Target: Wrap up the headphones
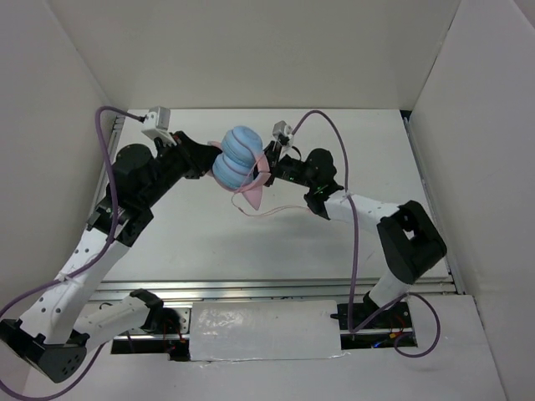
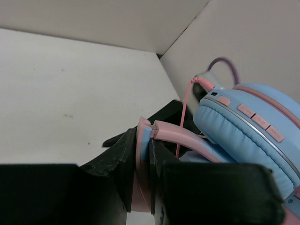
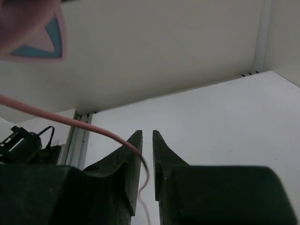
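The headphones [image 1: 236, 159] are up in the air above the white table [image 1: 376, 159], between the two arms. The left gripper [image 2: 144, 140] is squeezed tight on the pink headband [image 2: 176, 135], with a big blue ear cup [image 2: 239, 140] just beside it. The right gripper [image 3: 146, 137] has its fingers almost together (only a thin gap shows). The thin pink cable [image 3: 70, 121] goes over one finger and down into that gap. I cannot tell if it is pinched. A pink cat ear [image 3: 40, 33] is close by
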Controlling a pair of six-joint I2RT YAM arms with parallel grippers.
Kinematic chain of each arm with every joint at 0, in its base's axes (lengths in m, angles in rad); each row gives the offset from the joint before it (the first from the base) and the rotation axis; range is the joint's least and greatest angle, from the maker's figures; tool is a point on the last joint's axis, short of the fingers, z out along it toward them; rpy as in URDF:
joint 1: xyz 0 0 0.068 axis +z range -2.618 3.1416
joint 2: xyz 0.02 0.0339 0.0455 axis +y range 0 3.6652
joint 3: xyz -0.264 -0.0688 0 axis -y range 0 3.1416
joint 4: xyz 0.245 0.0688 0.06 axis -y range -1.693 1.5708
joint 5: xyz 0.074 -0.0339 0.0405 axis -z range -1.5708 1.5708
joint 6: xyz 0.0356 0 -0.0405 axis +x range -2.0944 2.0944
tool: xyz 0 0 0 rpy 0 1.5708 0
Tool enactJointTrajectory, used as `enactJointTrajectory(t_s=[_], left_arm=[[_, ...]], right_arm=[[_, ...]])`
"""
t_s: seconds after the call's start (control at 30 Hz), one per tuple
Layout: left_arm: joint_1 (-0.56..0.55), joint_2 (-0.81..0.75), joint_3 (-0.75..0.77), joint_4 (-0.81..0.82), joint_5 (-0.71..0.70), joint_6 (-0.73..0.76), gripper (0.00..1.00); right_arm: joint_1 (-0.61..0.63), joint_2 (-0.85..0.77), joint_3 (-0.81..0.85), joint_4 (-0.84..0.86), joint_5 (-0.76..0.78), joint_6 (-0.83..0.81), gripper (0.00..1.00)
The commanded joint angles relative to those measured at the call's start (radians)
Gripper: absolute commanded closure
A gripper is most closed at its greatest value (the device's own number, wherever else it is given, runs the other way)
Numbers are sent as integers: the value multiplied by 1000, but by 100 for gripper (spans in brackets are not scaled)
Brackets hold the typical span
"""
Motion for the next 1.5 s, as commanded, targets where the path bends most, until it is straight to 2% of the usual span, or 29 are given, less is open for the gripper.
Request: enactJointTrajectory(t_s=[0.0,0.1,0.17,0.3,0.43,0.57,0.6,0.63,0.67,0.77,0.83,0.87,0.9,0.97,1.0,1.03,1.13,1.23,1.47], left_arm=[[-6,-1,122,151,-37,-92,100],[-6,5,183,100,-96,-105,100],[-6,3,220,76,-120,-106,100],[-8,-13,251,76,-201,-129,100],[-8,-4,366,30,-296,-146,100],[-9,29,456,-16,-350,-168,100],[-8,31,461,-12,-350,-171,100],[-9,39,466,-10,-365,-175,100],[-8,45,472,-22,-408,-183,100],[-8,86,535,-119,-564,-229,100],[-6,118,542,-156,-630,-246,100],[-6,131,548,-198,-664,-264,100],[-8,138,552,-219,-730,-301,100],[-6,169,552,-265,-802,-348,100],[-6,181,565,-313,-848,-387,100],[-6,210,573,-346,-871,-411,100],[-5,259,565,-384,-966,-450,100],[7,310,582,-453,-1016,-491,100],[58,430,572,-542,-1025,-559,100]], right_arm=[[27,94,33,395,-31,192,78],[33,200,112,490,-57,299,69],[51,269,150,524,-45,329,67],[94,343,247,459,-14,315,66],[140,394,232,458,-7,317,65],[229,432,224,414,-75,317,73],[243,432,218,388,-88,307,84],[257,418,204,362,-91,291,94],[272,400,142,362,-62,278,98],[324,314,-18,406,21,243,100],[338,236,-86,371,65,231,100],[347,202,-133,328,76,217,100],[372,134,-152,278,151,173,100],[416,64,-163,22,270,110,100],[474,6,-158,-59,417,41,100],[505,-19,-155,-194,493,10,100],[580,-127,-222,-250,681,-33,100],[677,-259,-308,-316,786,-45,100],[873,-485,-193,-676,952,-156,100]])
